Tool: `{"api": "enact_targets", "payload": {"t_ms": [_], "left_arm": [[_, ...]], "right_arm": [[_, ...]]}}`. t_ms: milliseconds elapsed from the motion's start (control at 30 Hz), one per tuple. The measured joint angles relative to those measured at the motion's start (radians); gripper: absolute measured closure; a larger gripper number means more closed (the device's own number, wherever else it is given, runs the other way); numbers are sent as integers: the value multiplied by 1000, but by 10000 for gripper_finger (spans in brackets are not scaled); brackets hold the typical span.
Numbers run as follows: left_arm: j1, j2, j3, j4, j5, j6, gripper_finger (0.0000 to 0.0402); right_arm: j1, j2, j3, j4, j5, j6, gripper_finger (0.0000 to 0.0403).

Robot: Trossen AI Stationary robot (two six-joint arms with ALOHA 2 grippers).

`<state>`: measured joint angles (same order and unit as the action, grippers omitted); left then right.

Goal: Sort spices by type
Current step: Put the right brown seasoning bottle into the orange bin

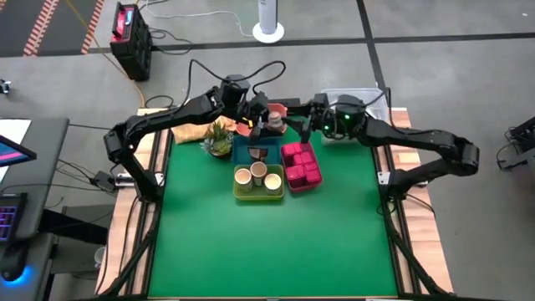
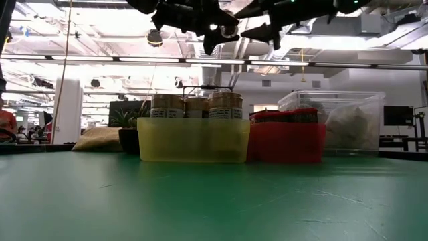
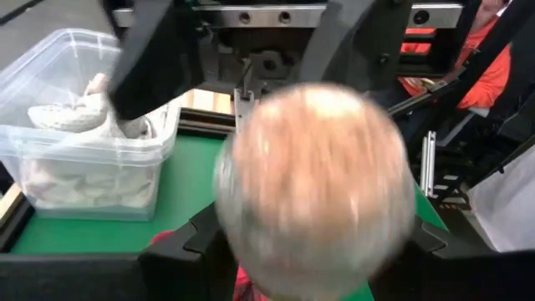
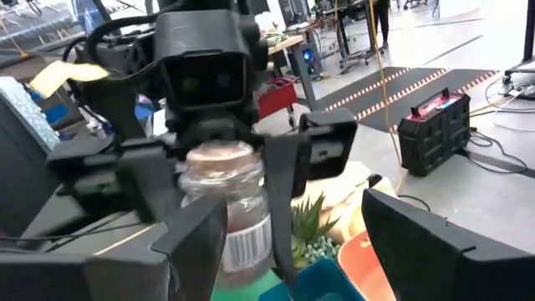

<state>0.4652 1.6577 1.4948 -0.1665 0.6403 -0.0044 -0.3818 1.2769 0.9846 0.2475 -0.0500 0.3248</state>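
Three tan jars (image 1: pixel 256 176) sit in the yellow-green tray (image 1: pixel 258 194) on my overhead feed, with the magenta blocks (image 1: pixel 301 163) packed in the red tray (image 1: pixel 299 186) just beside it. A fourth spice jar (image 4: pixel 235 207) is up in the air above the teal tray (image 1: pixel 257 154), pinched at its sides by the left gripper (image 4: pixel 219 196); my left wrist camera shows only its pale round top, blurred. The right gripper (image 1: pixel 308 117) hovers near that jar, fingers spread and apart from it. From table height, both grippers hang well above the trays. A small potted plant (image 1: pixel 220 138) stands beside the teal tray, and a clear plastic bin (image 3: pixel 88 146) sits behind the red one.
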Motion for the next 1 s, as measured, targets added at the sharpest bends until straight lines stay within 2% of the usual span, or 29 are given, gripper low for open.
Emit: {"api": "enact_targets", "payload": {"t_ms": [200, 600, 800, 1000], "left_arm": [[-1, 1, -2, -8, 2, 0, 211], [35, -7, -2, -18, -9, -13, 211], [75, -2, -2, -127, -212, 159, 211], [132, 77, -43, -114, -269, 221, 211]], "right_arm": [[21, 67, 69, -40, -8, -6, 102], [-6, -30, 134, -421, -3, -98, 102], [2, -23, 134, -460, 43, -45, 102], [57, -25, 133, -514, 157, 17, 102]]}}
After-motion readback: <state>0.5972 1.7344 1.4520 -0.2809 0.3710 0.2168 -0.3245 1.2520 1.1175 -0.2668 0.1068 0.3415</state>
